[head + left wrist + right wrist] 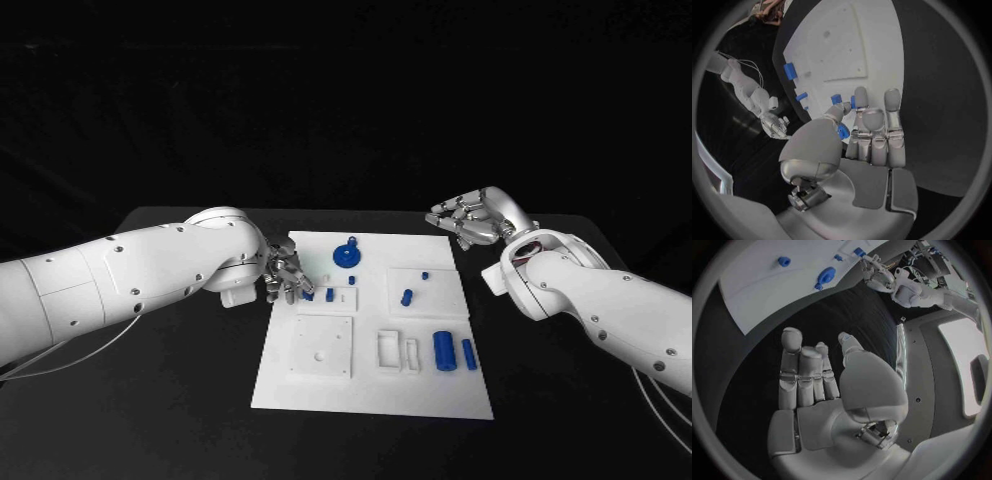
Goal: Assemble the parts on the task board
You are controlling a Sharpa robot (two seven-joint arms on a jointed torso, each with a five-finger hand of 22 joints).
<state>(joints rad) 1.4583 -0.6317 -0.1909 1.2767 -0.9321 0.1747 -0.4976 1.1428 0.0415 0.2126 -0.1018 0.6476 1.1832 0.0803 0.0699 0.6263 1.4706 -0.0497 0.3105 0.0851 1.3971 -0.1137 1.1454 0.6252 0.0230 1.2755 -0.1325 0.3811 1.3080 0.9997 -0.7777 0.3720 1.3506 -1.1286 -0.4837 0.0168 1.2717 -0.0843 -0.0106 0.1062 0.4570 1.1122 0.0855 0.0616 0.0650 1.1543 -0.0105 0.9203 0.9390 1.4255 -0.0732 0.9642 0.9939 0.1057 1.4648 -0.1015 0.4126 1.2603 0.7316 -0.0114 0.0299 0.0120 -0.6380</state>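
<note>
White task board [325, 385] lies mid-table, dotted with small blue parts [446, 351] and a round blue piece [348, 254]. Left hand [284, 277] sits at its left edge, pinching a blue part [842, 131]; right hand [472, 220] hovers beside it, fingers apart, holding nothing

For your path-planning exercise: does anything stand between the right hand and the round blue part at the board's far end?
Nothing visible does. The right hand hovers open over bare table off the board's far right corner, holding nothing. The round part stands on the board, and only flat white board and black table lie between them.
</note>
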